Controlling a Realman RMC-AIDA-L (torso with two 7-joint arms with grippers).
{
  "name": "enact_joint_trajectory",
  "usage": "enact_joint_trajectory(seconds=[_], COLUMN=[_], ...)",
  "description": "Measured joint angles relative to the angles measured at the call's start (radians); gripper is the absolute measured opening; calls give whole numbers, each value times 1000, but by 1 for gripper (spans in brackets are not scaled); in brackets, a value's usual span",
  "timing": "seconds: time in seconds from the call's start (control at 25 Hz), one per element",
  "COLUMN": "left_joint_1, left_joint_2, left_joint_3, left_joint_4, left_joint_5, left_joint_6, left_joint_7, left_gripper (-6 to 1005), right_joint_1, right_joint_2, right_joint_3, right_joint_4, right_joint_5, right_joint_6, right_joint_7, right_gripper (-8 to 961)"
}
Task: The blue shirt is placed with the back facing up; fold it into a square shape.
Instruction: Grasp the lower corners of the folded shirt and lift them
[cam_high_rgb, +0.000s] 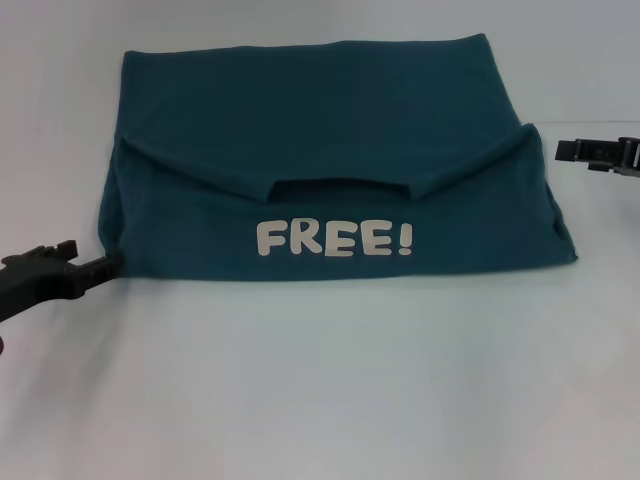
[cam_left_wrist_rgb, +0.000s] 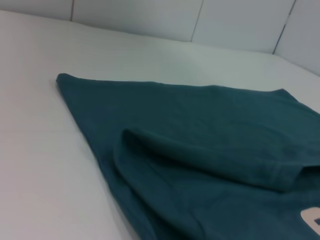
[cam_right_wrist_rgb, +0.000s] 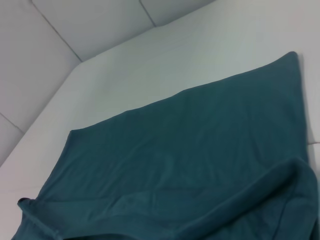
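The blue shirt (cam_high_rgb: 330, 160) is lying flat on the white table (cam_high_rgb: 320, 380), its near part already folded back over so the "FREE!" lettering (cam_high_rgb: 333, 239) is facing up. The left gripper (cam_high_rgb: 112, 263) is touching the shirt's near left corner; whether its fingers are pinching cloth I cannot tell. The right gripper (cam_high_rgb: 566, 150) is hovering beside the right edge, apparently released. Next comes a further fold, likely needing both near corners grasped and carried toward the far hem.

Blue shirt (cam_high_rgb: 320, 130): white block lettering "FREE!" on the folded-over front panel nearest the robot, read upright in the head view. No other legible text.
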Motion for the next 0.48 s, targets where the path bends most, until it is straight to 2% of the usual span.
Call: enact_joint_trajectory(seconds=[0.48], left_joint_1=[-9], left_joint_2=[-24], left_joint_3=[98], left_joint_4=[4], left_joint_5=[13], left_joint_6=[-42], left_joint_7=[53], left_gripper=[787], right_joint_1=[-17], right_joint_2=[1], right_joint_3=[31], right_joint_4=[0], right_joint_5=[2], right_joint_6=[3], right_joint_7=[0], right_gripper=[749])
